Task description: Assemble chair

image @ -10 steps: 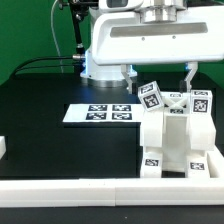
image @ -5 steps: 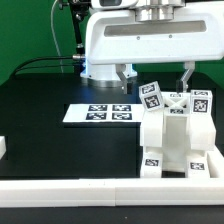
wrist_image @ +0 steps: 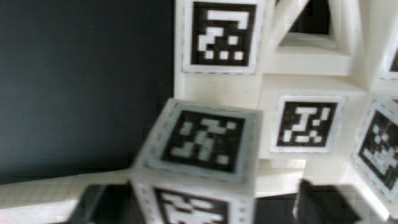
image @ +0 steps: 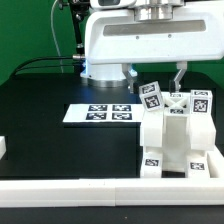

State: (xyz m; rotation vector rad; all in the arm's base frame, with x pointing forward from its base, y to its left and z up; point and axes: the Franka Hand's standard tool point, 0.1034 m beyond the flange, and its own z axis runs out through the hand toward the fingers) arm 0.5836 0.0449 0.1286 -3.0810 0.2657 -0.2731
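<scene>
The partly built white chair (image: 175,135) stands at the exterior view's right, with tagged posts rising from a blocky base. A tilted tagged piece (image: 150,95) leans against its top left corner. My gripper (image: 156,75) hangs just above that piece, one finger on each side. In the wrist view the tilted piece (wrist_image: 205,140) fills most of the space in my gripper (wrist_image: 215,200). One dark finger (wrist_image: 109,198) sits right beside it, and a narrow dark gap shows at the other finger (wrist_image: 326,200). Behind rises a tagged upright bar (wrist_image: 222,35).
The marker board (image: 100,113) lies flat on the black table, left of the chair. A long plain white border rail (image: 100,190) runs along the front edge. A small white block (image: 3,147) sits at the far left edge. The arm's white body (image: 150,40) hangs over the chair.
Both fingers have moved inward toward the tilted piece, so the gap between them is narrower. The arm, the chair and the tilted piece have stayed where they were.
</scene>
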